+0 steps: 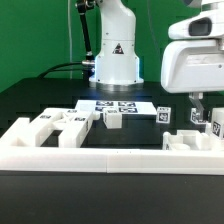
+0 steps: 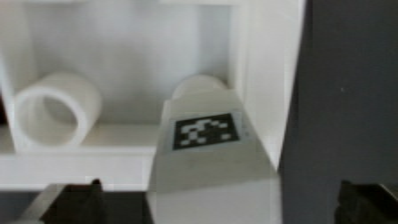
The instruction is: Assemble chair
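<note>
**Fig.: Open gripper poised over a tagged chair piece**

The two-finger white gripper (image 1: 205,112), at 3 o'clock in the exterior view, hangs w/ jaws spread wide & empty. In the wrist view its dark fingertips (image 2: 68,198) flank, w/o touching, a tapered matte white plastic chair piece (image 2: 214,160) bearing a square black-and-white tag.

Other chair parts: chunky white notched blocks (image 1: 55,125) at 9 o'clock & a small white block (image 1: 113,119) near centre, just in front of the flat marker board (image 1: 115,103).

Risks:
- A grip closing off-centre on the taper could squeeze the piece out or twist it.
- A skewed descent could knock the white ring-shaped part (image 2: 59,110) beside it, or the low white barrier wall (image 1: 110,157) at 6 o'clock.

Unclear:
- One end of the piece is cut off & the fingertips are blurred.
- What the piece rests on can't be told.
- Parts behind the wall are half hidden.
</note>
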{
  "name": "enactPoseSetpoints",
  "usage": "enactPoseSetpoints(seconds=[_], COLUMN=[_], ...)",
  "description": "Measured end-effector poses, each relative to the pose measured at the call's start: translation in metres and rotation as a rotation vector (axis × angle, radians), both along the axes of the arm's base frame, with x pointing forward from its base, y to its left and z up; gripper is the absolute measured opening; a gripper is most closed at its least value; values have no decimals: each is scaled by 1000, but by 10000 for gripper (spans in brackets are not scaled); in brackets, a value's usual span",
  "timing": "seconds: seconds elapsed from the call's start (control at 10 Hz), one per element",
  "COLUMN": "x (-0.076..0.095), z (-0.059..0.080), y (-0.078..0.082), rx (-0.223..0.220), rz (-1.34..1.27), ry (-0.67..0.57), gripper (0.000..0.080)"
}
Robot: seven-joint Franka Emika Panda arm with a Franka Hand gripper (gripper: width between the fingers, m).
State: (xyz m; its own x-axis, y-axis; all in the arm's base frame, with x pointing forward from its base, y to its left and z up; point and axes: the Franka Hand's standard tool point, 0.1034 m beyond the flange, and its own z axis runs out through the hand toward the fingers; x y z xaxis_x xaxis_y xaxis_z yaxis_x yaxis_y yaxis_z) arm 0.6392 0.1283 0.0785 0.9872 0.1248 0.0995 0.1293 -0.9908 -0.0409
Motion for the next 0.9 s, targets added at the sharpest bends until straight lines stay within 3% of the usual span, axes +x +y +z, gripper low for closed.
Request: enactPoseSetpoints(seconds=[0.2, 0.4, 0.5, 0.6, 0.9], x=[1, 1, 1, 1, 1], z=[0, -1, -2, -2, -2], y=[-5, -7, -6, -6, -6], rx=[-18, -18, -17, -15, -1], rz=[95, 87, 83, 65, -62], ry=[-7, -6, -5, -4, 2], gripper=[649, 426, 426, 289, 289])
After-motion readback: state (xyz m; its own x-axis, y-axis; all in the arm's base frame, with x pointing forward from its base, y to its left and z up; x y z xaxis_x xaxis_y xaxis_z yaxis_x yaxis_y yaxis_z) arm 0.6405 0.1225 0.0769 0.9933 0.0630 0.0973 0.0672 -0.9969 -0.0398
